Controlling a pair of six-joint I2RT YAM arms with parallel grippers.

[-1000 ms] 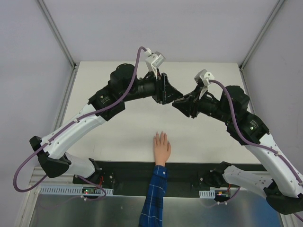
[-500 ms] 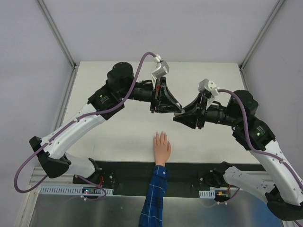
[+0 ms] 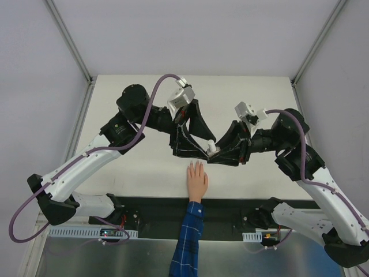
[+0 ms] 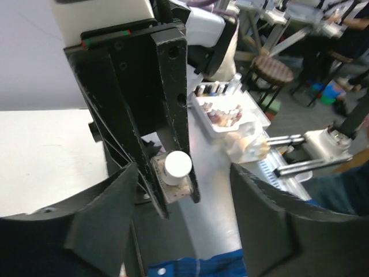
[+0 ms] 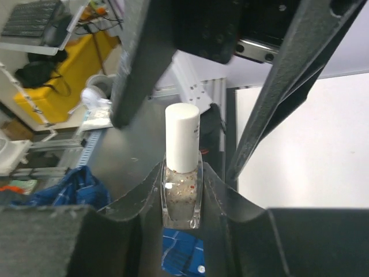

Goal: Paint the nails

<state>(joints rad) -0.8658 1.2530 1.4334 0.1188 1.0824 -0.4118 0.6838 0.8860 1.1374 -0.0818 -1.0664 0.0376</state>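
Note:
The flesh-coloured mannequin hand (image 3: pixel 196 180) lies flat near the table's front edge, its blue plaid sleeve (image 3: pixel 189 242) running off toward me. Its nails (image 3: pixel 196 165) are tiny and barely show. Just behind the fingertips, my right gripper (image 3: pixel 214 154) (image 5: pixel 181 173) is shut on a small glittery polish bottle (image 5: pixel 181 193) with a white cap (image 5: pixel 182 135) (image 4: pixel 177 164). My left gripper (image 3: pixel 206 151) (image 4: pixel 183 170) is open. Its fingers (image 4: pixel 104 213) stand wide on either side of the cap without touching it.
White table top (image 3: pixel 144 167) with a black strip (image 3: pixel 155 210) along the near edge. Grey walls and metal frame posts (image 3: pixel 81 121) enclose the sides. Beyond the table, the left wrist view shows a white tray of small bottles (image 4: pixel 222 112).
Both grippers have come forward toward the mannequin hand, drawing together. The left gripper's jaws now straddle the bottle cap held by the right gripper.

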